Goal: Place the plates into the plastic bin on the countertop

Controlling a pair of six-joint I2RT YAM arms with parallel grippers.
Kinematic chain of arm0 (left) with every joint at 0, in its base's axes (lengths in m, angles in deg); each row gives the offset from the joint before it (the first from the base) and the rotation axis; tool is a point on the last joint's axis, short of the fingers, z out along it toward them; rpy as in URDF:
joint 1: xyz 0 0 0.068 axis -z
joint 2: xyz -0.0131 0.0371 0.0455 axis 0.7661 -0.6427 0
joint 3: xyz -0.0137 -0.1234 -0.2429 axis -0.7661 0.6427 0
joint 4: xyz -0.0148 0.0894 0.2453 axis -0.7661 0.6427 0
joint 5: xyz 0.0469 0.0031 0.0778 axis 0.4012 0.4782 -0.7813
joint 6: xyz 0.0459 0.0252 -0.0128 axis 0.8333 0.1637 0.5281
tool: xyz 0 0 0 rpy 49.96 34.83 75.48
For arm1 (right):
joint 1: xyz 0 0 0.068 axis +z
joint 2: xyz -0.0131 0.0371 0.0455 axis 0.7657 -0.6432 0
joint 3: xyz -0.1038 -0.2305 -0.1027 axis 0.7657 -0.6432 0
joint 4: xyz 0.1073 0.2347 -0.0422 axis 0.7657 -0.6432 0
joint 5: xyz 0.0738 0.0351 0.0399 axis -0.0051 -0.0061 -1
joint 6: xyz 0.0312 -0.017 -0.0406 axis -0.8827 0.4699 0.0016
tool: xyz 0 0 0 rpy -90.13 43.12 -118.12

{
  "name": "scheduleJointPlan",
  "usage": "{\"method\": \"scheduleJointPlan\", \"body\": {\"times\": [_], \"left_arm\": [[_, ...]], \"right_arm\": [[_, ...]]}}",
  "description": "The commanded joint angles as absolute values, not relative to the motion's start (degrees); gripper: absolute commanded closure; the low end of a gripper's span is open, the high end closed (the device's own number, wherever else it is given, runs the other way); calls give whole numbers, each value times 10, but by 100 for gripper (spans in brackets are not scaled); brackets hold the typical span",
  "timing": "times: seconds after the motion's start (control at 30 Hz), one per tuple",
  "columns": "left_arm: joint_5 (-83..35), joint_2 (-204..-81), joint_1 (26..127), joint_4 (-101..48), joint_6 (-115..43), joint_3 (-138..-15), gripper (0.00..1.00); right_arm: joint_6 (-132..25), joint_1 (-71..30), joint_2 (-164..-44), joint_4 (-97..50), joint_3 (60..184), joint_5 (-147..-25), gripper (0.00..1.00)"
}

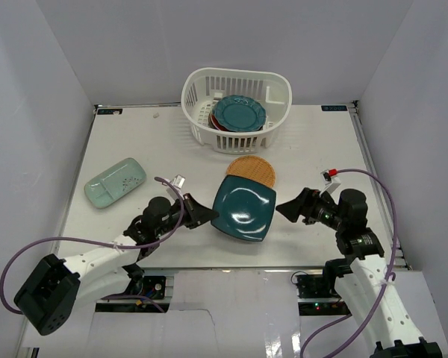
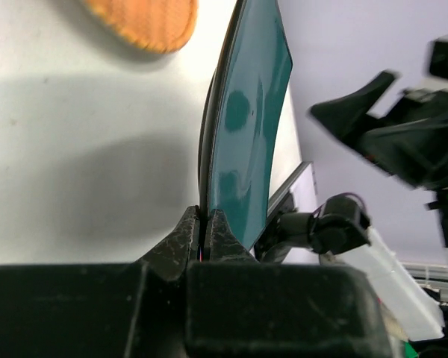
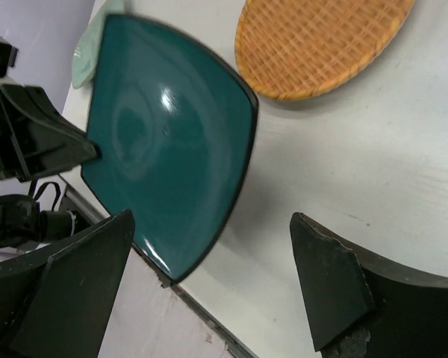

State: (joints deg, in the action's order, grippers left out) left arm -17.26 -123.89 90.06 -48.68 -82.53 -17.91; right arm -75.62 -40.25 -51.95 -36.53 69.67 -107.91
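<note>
My left gripper (image 1: 206, 217) is shut on the left edge of the dark teal square plate (image 1: 243, 208) and holds it tilted above the countertop (image 1: 172, 160); the left wrist view shows the plate (image 2: 246, 127) edge-on between my fingers. My right gripper (image 1: 284, 209) is open, just right of the plate, and touches nothing; in the right wrist view the plate (image 3: 164, 138) lies ahead of the spread fingers. The orange woven plate (image 1: 251, 171) lies flat behind it. The pale green oblong plate (image 1: 115, 182) lies at the left. The white plastic bin (image 1: 236, 109) at the back holds the teal scalloped plate (image 1: 240, 113) on top of other plates.
Pale grey walls enclose the countertop on three sides. The near edge of the table (image 3: 209, 313) runs just below the held plate. Purple cables (image 1: 75, 242) trail from both arms.
</note>
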Motion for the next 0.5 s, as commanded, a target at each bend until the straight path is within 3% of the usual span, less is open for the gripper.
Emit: {"method": "scheduleJointPlan", "body": {"times": [0.0, 0.13, 0.23, 0.27, 0.43, 0.47], "left_arm": [[-141, -1209, 885, -559, -838, -227, 100], [-125, -1226, 883, -592, -849, -234, 100], [-108, -1248, 883, -627, -862, -237, 100], [-103, -1253, 882, -649, -865, -238, 100], [-73, -1277, 882, -683, -875, -254, 100], [-73, -1277, 882, -678, -872, -259, 100]], "right_arm": [[-761, -401, -536, -321, 668, -1146, 10], [-802, -400, -561, -247, 641, -1193, 10], [-833, -398, -583, -160, 615, -1225, 0], [-855, -397, -590, -137, 608, -1233, 10], [-887, -389, -642, -49, 592, -1254, 22], [-898, -388, -645, -26, 589, -1250, 33]]}}
